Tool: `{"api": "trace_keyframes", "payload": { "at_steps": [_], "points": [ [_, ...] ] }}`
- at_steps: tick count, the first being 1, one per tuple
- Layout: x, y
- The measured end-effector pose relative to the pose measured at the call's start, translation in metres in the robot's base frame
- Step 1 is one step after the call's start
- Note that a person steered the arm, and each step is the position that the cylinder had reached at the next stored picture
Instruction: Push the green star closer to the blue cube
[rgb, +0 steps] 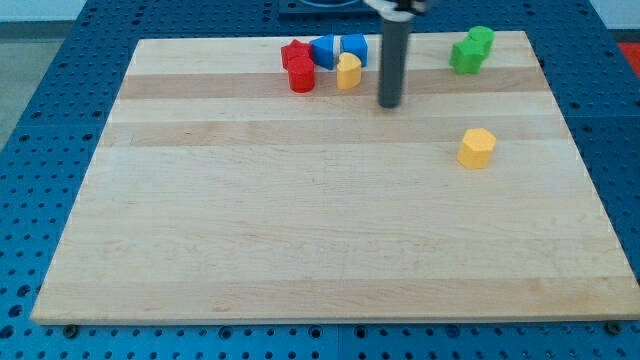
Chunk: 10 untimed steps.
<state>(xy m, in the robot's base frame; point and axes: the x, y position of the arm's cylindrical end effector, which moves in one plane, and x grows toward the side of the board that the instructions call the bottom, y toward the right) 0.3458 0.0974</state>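
Wooden board: green star sits right of my tip, apparently apart; no claw shows.

I'm looking at a pale wooden surface made of lengthwise planks, lying on a blue pegboard. Near the view's top edge, left of the middle, sits a tight cluster: a red star with a red cylinder touching just below it, two blue blocks side by side, a blue cube and another blue block, and a yellow block just below them. Toward the top right corner two green blocks touch: a green star and a green block above it. A yellow hexagonal block stands alone, lower on the right
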Motion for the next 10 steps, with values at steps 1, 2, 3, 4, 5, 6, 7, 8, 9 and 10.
{"api": "trace_keyframes", "payload": {
  "at_steps": [1,2,3,4,5,6,7,8,9,10],
  "points": [
    [0.016,0.057],
    [0.021,0.106],
    [0.05,0.13],
    [0.095,0.13],
    [0.113,0.124],
    [0.104,0.116],
    [0.089,0.098],
    [0.081,0.067],
    [0.079,0.041],
    [0.079,0.011]
  ]
}}
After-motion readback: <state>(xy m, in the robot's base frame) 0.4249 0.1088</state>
